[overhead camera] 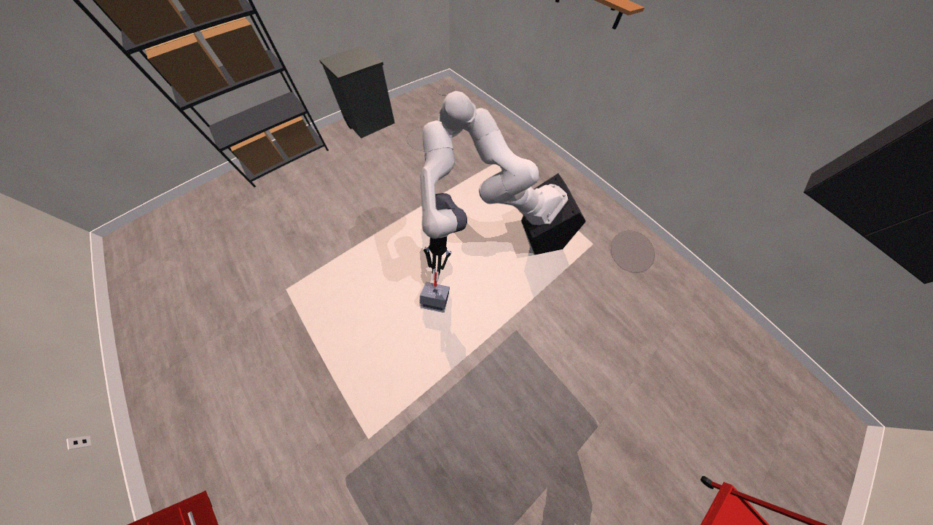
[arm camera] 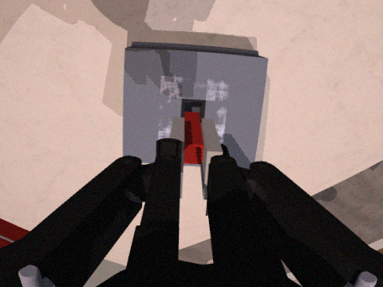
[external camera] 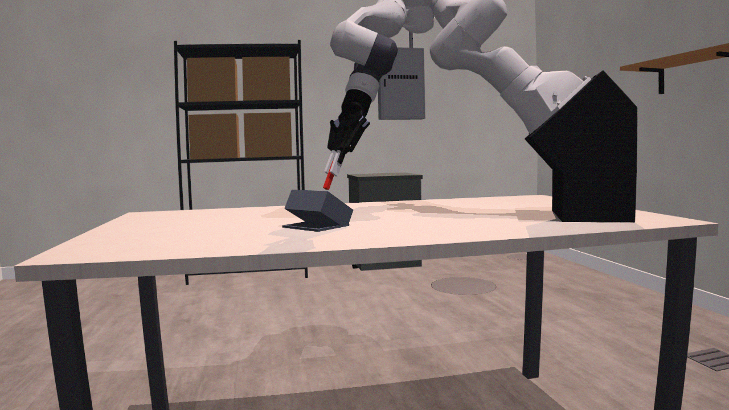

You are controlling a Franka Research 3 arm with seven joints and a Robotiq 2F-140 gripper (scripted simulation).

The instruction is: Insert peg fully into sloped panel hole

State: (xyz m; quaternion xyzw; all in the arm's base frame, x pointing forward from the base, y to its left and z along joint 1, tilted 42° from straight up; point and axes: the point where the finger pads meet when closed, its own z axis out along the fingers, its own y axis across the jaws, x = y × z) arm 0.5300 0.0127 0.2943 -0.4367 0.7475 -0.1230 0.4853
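My gripper [arm camera: 191, 136] is shut on the red peg [arm camera: 193, 139] and holds it tilted, tip down. In the wrist view the peg's tip lies just below the dark square hole [arm camera: 193, 108] in the grey sloped panel [arm camera: 195, 104]. In the exterior view the peg [external camera: 328, 180] hangs a little above the top edge of the grey sloped block [external camera: 318, 209], with a small gap between them. My gripper [external camera: 334, 164] leans along the peg's axis. From above, only the peg's tip reaches over the edge of the block [overhead camera: 435, 297].
The block stands near the middle of the pale table [external camera: 356, 229]. The arm's black base [external camera: 593, 152] stands at the table's right end. A shelf with boxes [external camera: 237, 109] and a dark cabinet [external camera: 384, 187] stand behind the table.
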